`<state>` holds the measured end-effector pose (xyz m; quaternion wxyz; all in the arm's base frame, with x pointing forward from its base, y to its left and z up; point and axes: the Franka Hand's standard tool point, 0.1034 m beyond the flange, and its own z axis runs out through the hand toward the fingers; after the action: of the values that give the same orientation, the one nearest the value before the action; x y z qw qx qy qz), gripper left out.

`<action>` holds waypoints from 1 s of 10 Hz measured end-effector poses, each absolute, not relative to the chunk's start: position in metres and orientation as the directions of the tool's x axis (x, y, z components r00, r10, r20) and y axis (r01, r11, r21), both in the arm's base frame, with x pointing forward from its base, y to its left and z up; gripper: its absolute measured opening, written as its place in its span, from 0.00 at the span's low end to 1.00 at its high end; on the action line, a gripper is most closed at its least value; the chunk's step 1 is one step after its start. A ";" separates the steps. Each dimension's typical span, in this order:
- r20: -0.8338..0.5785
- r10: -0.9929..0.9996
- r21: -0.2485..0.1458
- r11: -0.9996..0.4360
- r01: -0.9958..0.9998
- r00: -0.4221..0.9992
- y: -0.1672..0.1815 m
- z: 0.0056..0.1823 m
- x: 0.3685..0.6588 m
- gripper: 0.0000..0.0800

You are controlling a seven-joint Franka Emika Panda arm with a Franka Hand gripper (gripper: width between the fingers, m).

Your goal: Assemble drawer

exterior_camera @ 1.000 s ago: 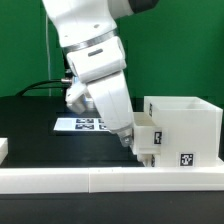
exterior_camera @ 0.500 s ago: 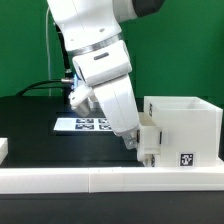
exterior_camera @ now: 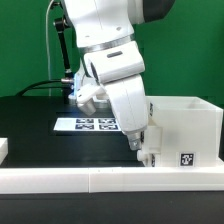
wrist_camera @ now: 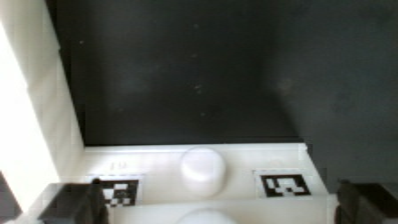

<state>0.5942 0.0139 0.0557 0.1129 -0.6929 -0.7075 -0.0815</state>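
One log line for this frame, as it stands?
arm: low at housing front | gripper: on small tray, grip unclear | tray: at housing opening | marker board: behind arm

Housing (exterior_camera: 187,128) at exterior view's right, marker board (exterior_camera: 85,125) behind, border wall (exterior_camera: 70,178) in front

The drawer housing (exterior_camera: 186,130) blocks the right of the exterior frame, and the low border wall (exterior_camera: 60,178) closes off the bottom edge. Dark tabletop (exterior_camera: 30,125) at centre left lies open, apart from the flat marker board (exterior_camera: 85,124).
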 end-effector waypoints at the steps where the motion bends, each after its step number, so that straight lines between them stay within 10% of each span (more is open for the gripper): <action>1: 0.272 0.962 -0.035 0.007 0.999 0.002 0.017 0.059 0.596 0.81; 10: 0.270 0.963 -0.005 0.014 1.000 -0.012 0.028 0.061 0.592 0.81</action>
<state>0.5921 0.0285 0.0614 0.0988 -0.6957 -0.7052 -0.0942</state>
